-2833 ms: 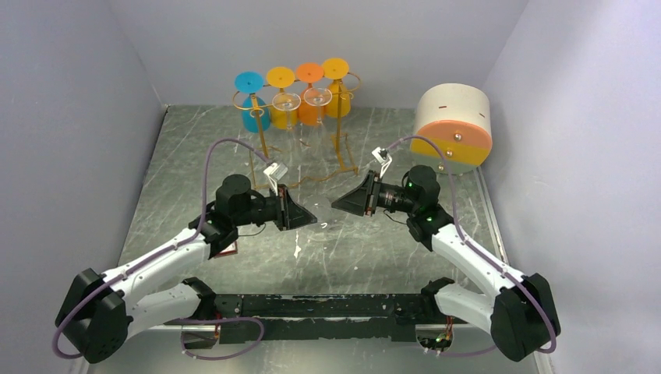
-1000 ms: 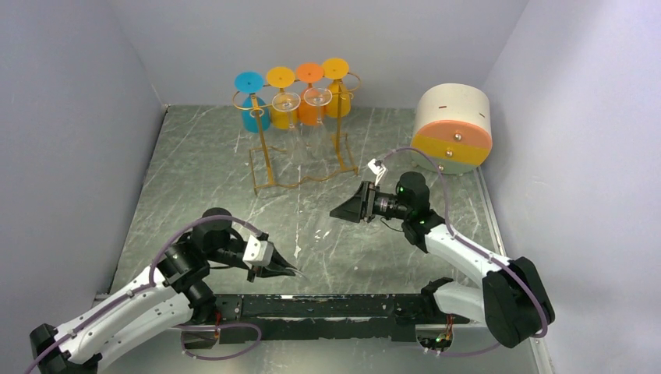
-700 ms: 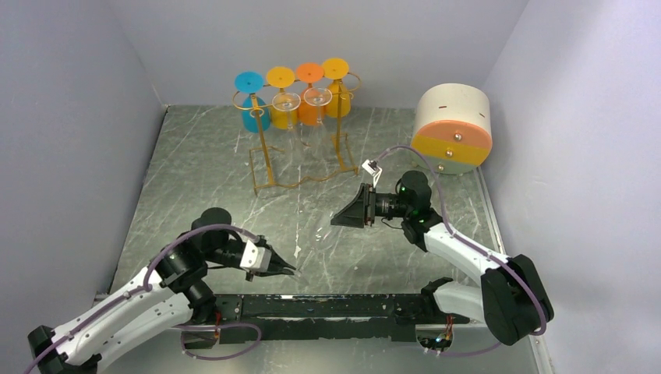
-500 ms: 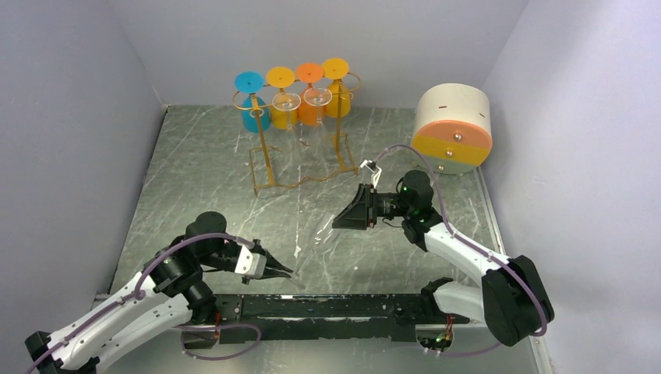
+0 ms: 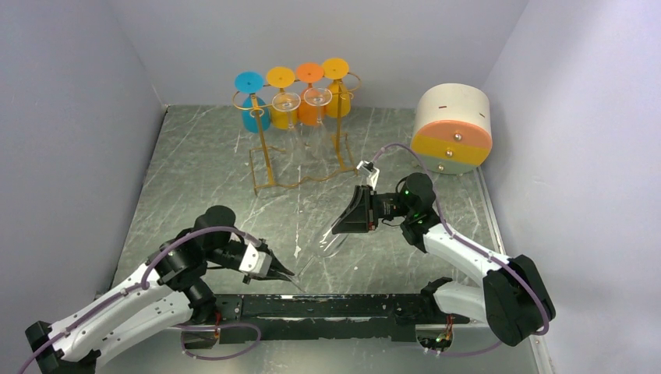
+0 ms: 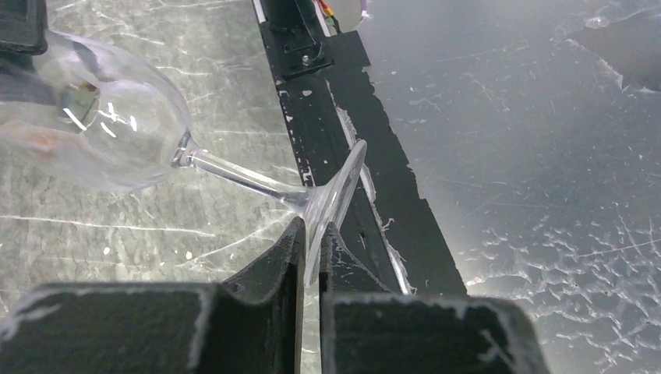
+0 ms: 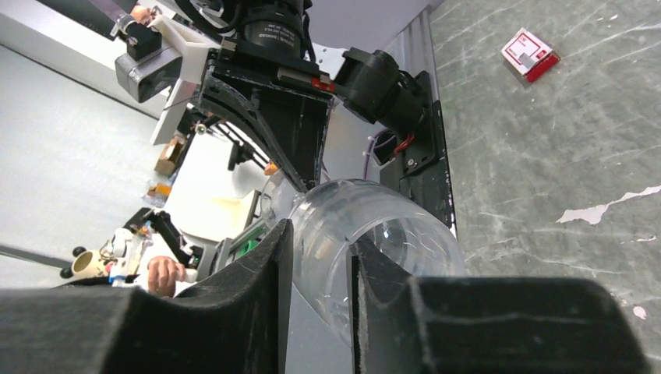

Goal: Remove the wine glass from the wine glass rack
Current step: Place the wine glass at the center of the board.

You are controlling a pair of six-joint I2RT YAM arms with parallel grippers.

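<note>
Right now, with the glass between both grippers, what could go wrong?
The left gripper pinches only the foot's edge of the wine glass; tilted like this, it could pivot or slip out.
The right gripper straddles the bowl's thin wall; a hard squeeze, or the arms pulling apart, could crack it.

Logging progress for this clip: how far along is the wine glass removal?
Done: a clear wine glass is off the wine glass rack. In hand: the left hand pinches its foot; the right hand is at the bowl's rim, grip unclear. Left: probably handing it over to the right hand.
</note>
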